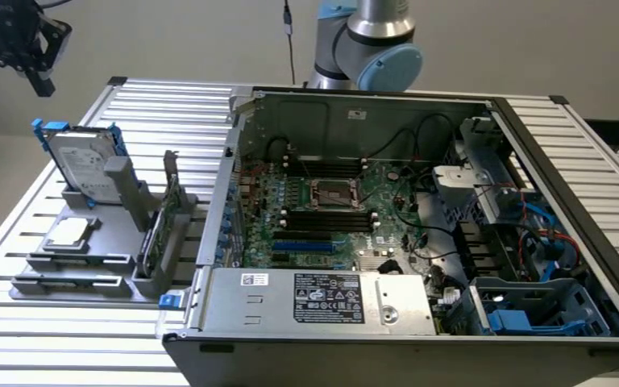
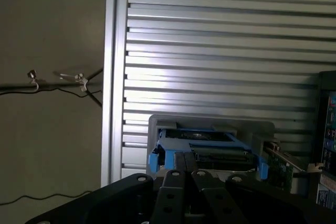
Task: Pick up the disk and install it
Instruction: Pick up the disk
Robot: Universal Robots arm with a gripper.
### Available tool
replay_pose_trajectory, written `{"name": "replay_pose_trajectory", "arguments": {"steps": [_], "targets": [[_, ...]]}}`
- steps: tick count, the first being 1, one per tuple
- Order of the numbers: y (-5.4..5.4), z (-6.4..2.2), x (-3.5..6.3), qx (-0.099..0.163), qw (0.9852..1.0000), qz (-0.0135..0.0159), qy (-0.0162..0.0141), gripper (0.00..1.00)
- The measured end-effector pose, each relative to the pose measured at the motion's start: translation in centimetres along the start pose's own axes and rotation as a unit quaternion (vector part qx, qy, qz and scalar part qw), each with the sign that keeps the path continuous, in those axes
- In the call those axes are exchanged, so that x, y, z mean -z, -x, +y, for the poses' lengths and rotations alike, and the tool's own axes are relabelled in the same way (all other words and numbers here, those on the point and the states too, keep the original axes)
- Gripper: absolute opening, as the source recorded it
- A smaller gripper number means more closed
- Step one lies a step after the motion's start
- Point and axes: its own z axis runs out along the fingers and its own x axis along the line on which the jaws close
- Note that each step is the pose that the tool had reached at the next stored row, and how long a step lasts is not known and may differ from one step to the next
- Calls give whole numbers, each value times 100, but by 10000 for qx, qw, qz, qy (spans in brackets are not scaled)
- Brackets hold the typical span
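While the gripper (image 1: 41,76) hangs in the upper left of the exterior view, clear above the worktop (image 1: 30,355), its fingers (image 2: 173,187) are pressed together with nothing between them. The disk (image 1: 77,165) stands on edge in a grey holder (image 1: 114,246) toward the exterior view's left. Its white label faces the camera and its blue carrier shows along the top and sides. It is below the gripper and apart from it.

From the wrist view, the disk (image 2: 202,148) is seen edge-on just past the closed fingertips, with the ribbed aluminium worktop (image 2: 220,51) beyond.

On the same holder, a small square silver chip (image 1: 68,232) lies flat, lower in the frame than the disk. A green circuit card (image 1: 157,234) stands on edge toward the exterior view's right of the disk.

The open computer case (image 1: 417,242) sits at the centre and right of the exterior view. Its motherboard is exposed, and a blue drive bay (image 1: 525,310) is at its lower right. The arm's base (image 1: 366,40) rises behind the case at top centre.
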Motion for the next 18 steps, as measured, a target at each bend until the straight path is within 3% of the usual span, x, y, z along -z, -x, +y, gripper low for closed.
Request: {"name": "replay_pose_trajectory", "arguments": {"steps": [4, 9, 14, 18], "targets": [[1, 0, -9, 47, 10000, 1, -7, 11], [1, 0, -28, 491, 9988, 2, -11, 11], [1, 0, -44, 945, 9955, 2, -14, 11], [1, 0, -56, 1304, 9915, 3, -17, 11]]}}
